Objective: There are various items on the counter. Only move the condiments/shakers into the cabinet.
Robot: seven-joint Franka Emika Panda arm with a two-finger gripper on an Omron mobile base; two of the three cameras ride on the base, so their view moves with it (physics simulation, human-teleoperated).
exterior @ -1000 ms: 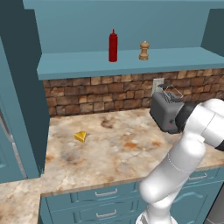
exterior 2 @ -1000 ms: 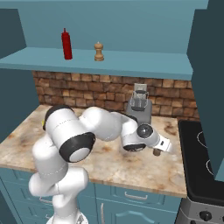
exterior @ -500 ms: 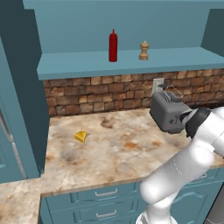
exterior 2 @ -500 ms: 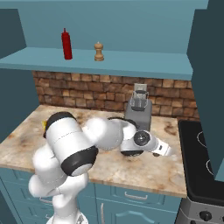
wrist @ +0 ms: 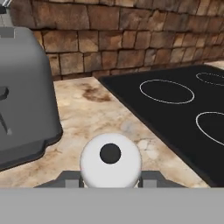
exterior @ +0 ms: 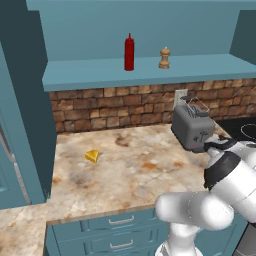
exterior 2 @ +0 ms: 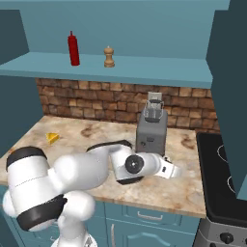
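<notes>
Brick backsplash (exterior: pixel 110 107): brown, runs along wall below shelf, as we see in both base views. Black cooktop (exterior 2: pixel 222 181): flush at right end, white burner rings (wrist: pixel 167 91) marked on it. Wall outlet (exterior: pixel 180 94): white, we note it directly behind toaster. Teal drawers (exterior: pixel 117 227): metal handles, under front edge.

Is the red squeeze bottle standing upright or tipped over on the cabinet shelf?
Upright: the red squeeze bottle stands on the cabinet shelf, nozzle pointing up.

Red bottle (exterior: pixel 129 52): I see it upright on cabinet shelf (exterior: pixel 150 72).
Tan shaker (exterior: pixel 164 58): upright, beside it.
White-topped shaker (wrist: pixel 110 159): held in the gripper.
</notes>
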